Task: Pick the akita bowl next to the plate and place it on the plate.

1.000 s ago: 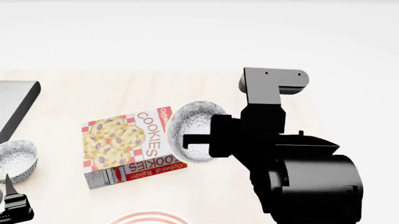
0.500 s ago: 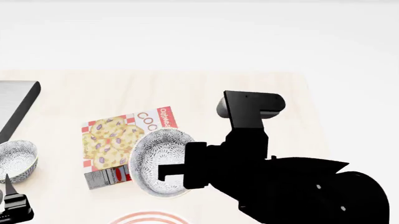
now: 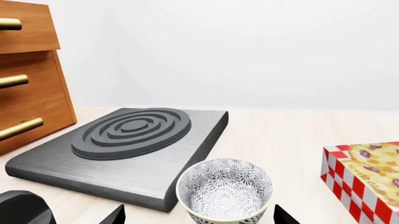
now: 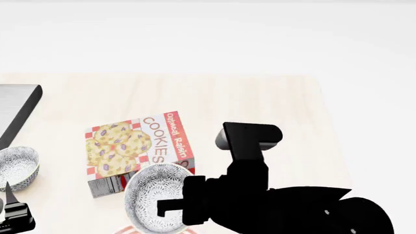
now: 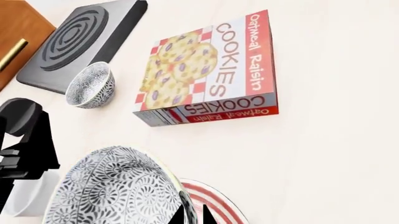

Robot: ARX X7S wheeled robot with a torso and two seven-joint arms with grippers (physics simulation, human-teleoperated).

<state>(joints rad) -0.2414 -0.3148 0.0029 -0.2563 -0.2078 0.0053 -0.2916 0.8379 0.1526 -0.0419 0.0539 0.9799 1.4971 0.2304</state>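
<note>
Showing the right gripper (image 4: pixel 170 208) clamped on the rim of the akita bowl (image 4: pixel 155 197), which is carried tilted on its side, its speckled inside facing the head camera, low in the head view just in front of the cookie box (image 4: pixel 138 152). Only a thin red-ringed edge of the plate (image 4: pixel 124 229) is visible at the bottom of the head view, directly under the bowl; in the right wrist view the plate's striped rim (image 5: pixel 209 204) emerges from beneath the bowl's patterned outer wall (image 5: pixel 112 191), and whether bowl and plate are touching cannot be told. The cookie box lies flat on the light wooden table (image 4: pixel 260 102), its "Oatmeal Raisin Cookies" face upward. A second speckled bowl (image 4: pixel 16 166) stands upright near the left edge of the table, just beside the corner of the grey hot plate (image 3: pixel 128 144). The left gripper (image 4: pixel 13 209) hovers close to this second bowl with its fingertips (image 3: pixel 115 215) spread to either side of it, holding nothing. A wooden drawer unit (image 3: pixel 28 70) with brass handles stands beside the hot plate. A plain white cup (image 5: pixel 22 196) sits near the left arm in the right wrist view
</note>
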